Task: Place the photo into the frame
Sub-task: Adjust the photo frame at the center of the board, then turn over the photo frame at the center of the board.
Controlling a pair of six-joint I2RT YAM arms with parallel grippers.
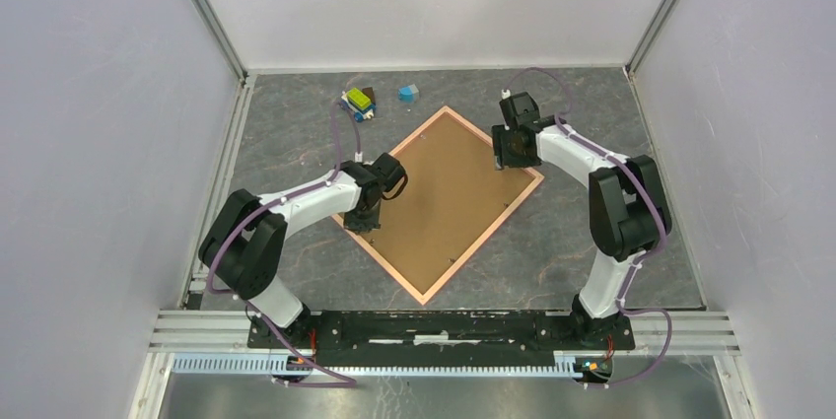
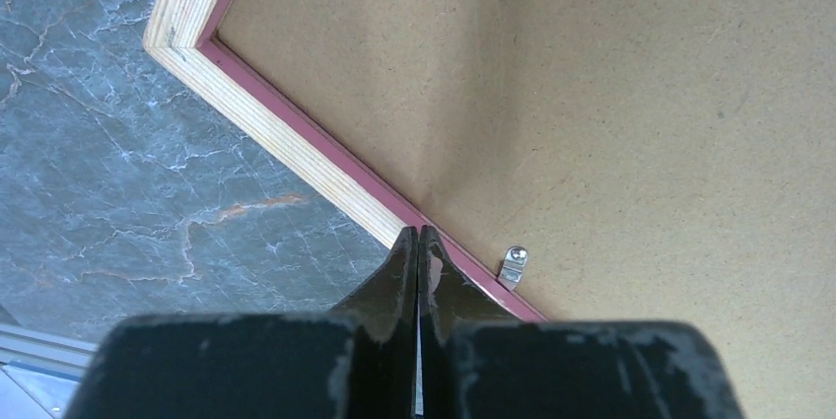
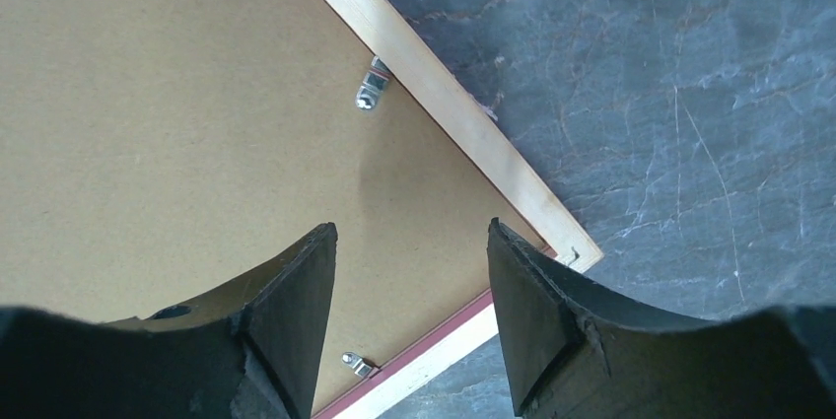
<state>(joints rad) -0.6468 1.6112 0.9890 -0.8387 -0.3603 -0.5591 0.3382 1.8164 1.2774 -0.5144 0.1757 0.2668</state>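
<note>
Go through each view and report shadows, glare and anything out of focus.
Top view: even soft light, all sharp, faint arm shadows on the brown board. Left wrist view: the shut left pincer is blurred up close, soft shadow above it, a metal clip glints. Right wrist view: the open right pincer is soft, board and table sharp.

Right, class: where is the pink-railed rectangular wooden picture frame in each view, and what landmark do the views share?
Top external: the pink-railed rectangular wooden picture frame lies centre picture, turned diamond-wise.
Left wrist: corner upper left, rail slanting down to bottom centre.
Right wrist: rail slanting from top centre to a lower-right corner.
Shared landmark: the brown backing board inside the rails.
</note>
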